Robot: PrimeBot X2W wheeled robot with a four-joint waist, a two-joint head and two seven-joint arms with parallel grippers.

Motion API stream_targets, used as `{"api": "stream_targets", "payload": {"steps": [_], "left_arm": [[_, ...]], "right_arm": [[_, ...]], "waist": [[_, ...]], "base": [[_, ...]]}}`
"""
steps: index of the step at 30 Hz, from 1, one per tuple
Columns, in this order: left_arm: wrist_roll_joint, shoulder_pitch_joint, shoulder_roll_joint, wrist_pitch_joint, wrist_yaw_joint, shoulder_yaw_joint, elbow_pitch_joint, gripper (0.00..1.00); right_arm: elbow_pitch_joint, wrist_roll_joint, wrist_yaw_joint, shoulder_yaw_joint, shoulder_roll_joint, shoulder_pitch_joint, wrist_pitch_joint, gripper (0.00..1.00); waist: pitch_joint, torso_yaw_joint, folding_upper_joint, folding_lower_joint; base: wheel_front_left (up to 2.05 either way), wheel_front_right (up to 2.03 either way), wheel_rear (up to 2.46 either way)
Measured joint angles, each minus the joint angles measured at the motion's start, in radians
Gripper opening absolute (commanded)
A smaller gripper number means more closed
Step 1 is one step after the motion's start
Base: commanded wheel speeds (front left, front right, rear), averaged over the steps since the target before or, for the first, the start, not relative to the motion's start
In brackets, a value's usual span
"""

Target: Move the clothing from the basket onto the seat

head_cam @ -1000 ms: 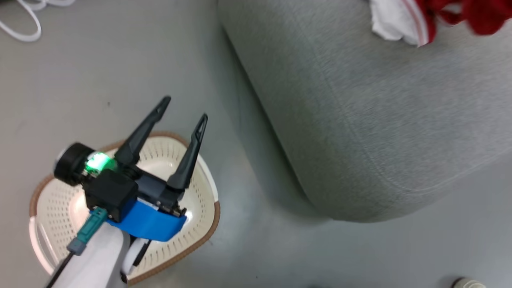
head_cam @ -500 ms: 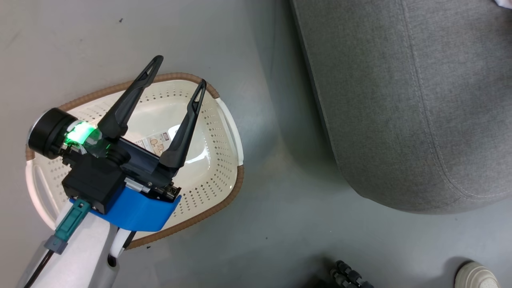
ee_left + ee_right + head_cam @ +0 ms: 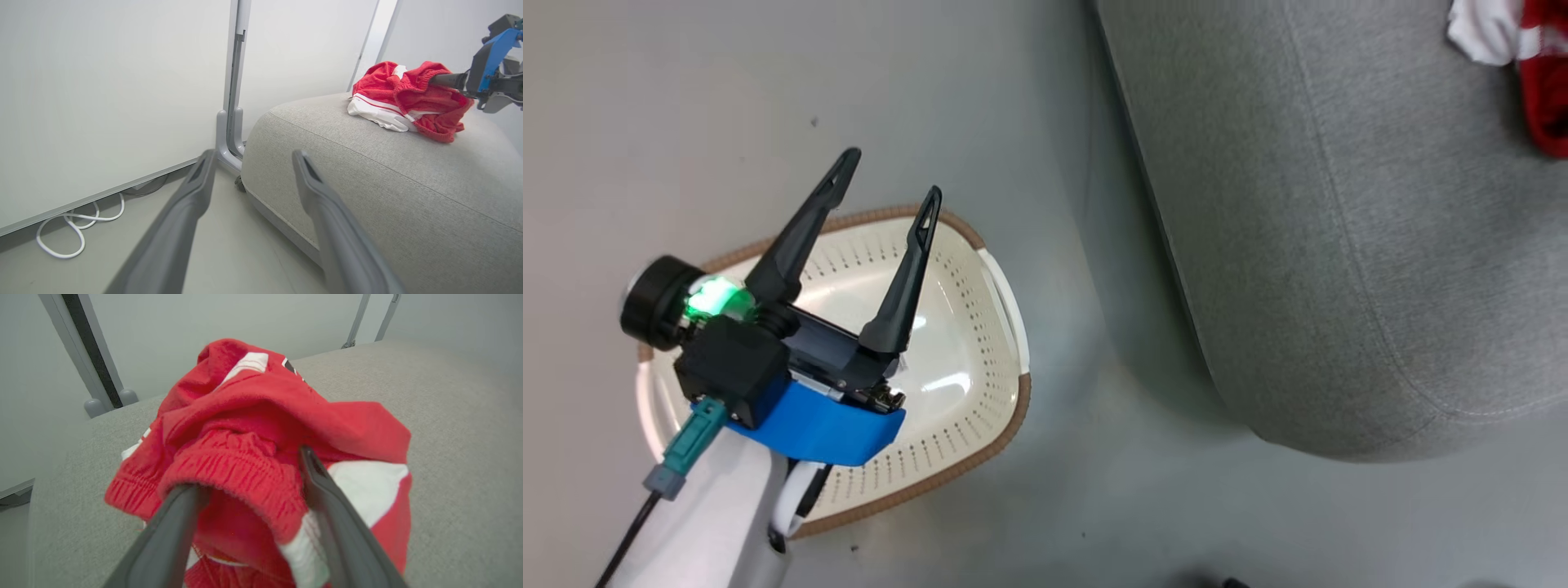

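The red and white clothing (image 3: 392, 90) lies in a heap on the grey seat (image 3: 367, 171), and shows at the top right corner (image 3: 1547, 98) in the head view. My right gripper (image 3: 250, 470) is at the heap, open, its fingers spread wide with a red elastic waistband bunched between them. The cream basket (image 3: 1005, 425) stands on the floor left of the seat (image 3: 1339, 245), its visible floor bare. My left gripper (image 3: 892, 173) hovers open over the basket with nothing between its fingers (image 3: 253, 154).
A pale partition wall with a grey post (image 3: 233, 102) stands behind the seat's corner. A white cable (image 3: 77, 228) loops on the floor along the wall. Grey floor runs between the basket and the seat.
The head camera has swung, so the basket and seat sit differently in the picture and the clothing is back at the top right. The left gripper stays open above the basket.
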Motion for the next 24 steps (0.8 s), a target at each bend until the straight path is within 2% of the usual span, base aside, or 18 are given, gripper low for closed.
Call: {"api": "stream_targets", "payload": {"steps": [6, 15, 19, 24], "left_arm": [[-0.031, 0.047, -0.051, -0.02, 0.015, 0.016, 0.086, 1.0], [-0.053, 0.142, -0.133, -0.024, 0.01, 0.059, 0.139, 1.0], [-0.054, 0.194, -0.162, -0.024, 0.004, 0.092, 0.151, 1.0], [-0.053, 0.238, -0.196, -0.025, -0.003, 0.124, 0.177, 1.0]], "right_arm": [[0.013, -0.004, 0.0, 0.091, 0.024, 0.106, -0.027, 1.0], [-0.108, 0.066, 0.0, 0.244, 0.085, 0.36, -0.055, 1.0], [-0.188, 0.114, 0.0, 0.293, 0.112, 0.463, -0.055, 1.0], [-0.357, 0.169, 0.0, 0.327, 0.14, 0.612, -0.053, 1.0]], "waist": [[-0.112, 0.016, 0.0, -0.0002], [-0.294, 0.047, 0.0001, -0.0005], [-0.368, 0.059, 0.0001, -0.0005], [-0.446, 0.085, 0.0001, -0.0004]], "base": [[0.0, 0.0, 0.0], [0.0, 0.0, 0.0], [0.0, 0.0, 0.0], [0.0, 0.0, 0.0]]}}
